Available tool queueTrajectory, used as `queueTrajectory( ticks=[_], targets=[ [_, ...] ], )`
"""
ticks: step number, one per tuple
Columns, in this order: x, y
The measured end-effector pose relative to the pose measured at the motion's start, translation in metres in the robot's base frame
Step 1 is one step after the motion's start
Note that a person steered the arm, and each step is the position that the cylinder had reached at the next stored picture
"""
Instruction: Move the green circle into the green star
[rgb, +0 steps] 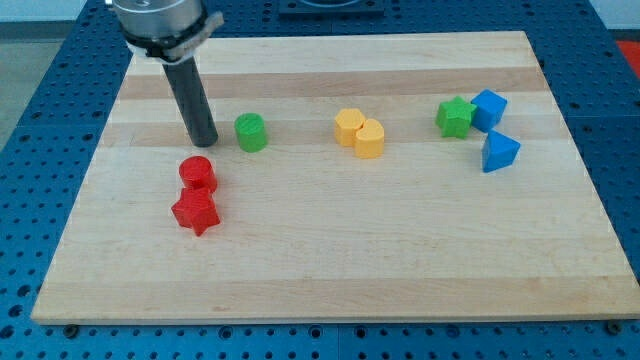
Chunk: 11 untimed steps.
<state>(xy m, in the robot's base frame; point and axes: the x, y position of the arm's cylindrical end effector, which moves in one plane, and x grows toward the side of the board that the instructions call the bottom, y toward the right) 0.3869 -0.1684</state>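
Observation:
The green circle (251, 131) stands on the wooden board (330, 260) left of centre. The green star (455, 118) sits far to the view's right, touching a blue block. My tip (204, 141) is down on the board just to the left of the green circle, with a small gap between them. It is just above the red circle.
A red circle (198, 174) and a red star (196, 212) sit below my tip. Two yellow blocks, a hexagon (349, 127) and a heart (369, 139), lie between the green circle and the green star. Two blue blocks (489, 108) (498, 152) sit right of the star.

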Motion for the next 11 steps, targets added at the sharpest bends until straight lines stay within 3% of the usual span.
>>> queueTrajectory(
  ticks=[2, 4, 5, 6, 7, 8, 10, 11],
  targets=[
    [-0.011, 0.055],
    [0.064, 0.176],
    [0.059, 0.181],
    [0.057, 0.136],
    [0.100, 0.101],
    [0.125, 0.122],
    [0.089, 0.189],
    [0.094, 0.165]
  ],
)
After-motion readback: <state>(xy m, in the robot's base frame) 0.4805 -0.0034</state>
